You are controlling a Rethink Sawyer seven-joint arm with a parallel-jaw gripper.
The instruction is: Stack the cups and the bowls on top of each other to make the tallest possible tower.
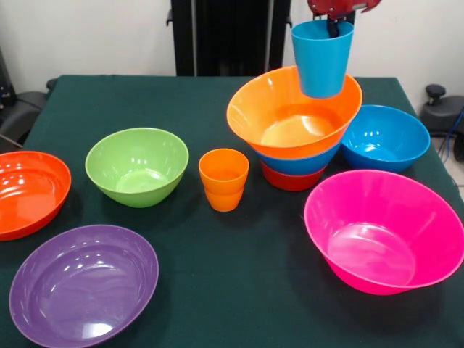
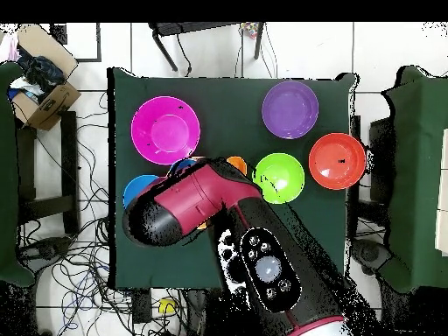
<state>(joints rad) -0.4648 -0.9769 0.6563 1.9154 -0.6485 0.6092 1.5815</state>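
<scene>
At about one o'clock on the green table [image 1: 217, 290] in the front view, the gripper [image 1: 334, 22] comes down from the top edge with one finger inside the light blue cup [image 1: 321, 59] and the rest above its rim, clamped on the cup's wall. No writing or brand mark can be read on any piece. This cup hangs mouth up, its long axis nearly vertical, tapering to a narrower base just above the tower [image 1: 293, 130]. That tower is an orange bowl [image 1: 290, 109] tilted toward the camera, nested on a blue bowl [image 1: 301, 163] and a red-orange bowl [image 1: 290, 180]. Another blue bowl [image 1: 384, 138] sits at three o'clock from it, touching or nearly so. Near the centre stands the orange cup [image 1: 224, 179], upright. A lime green bowl [image 1: 136, 165] lies at nine o'clock from it, a second red-orange bowl [image 1: 29, 192] further out, a purple bowl [image 1: 83, 284] at seven o'clock and a large pink bowl [image 1: 384, 232] at four. All are glossy and mouth up.
</scene>
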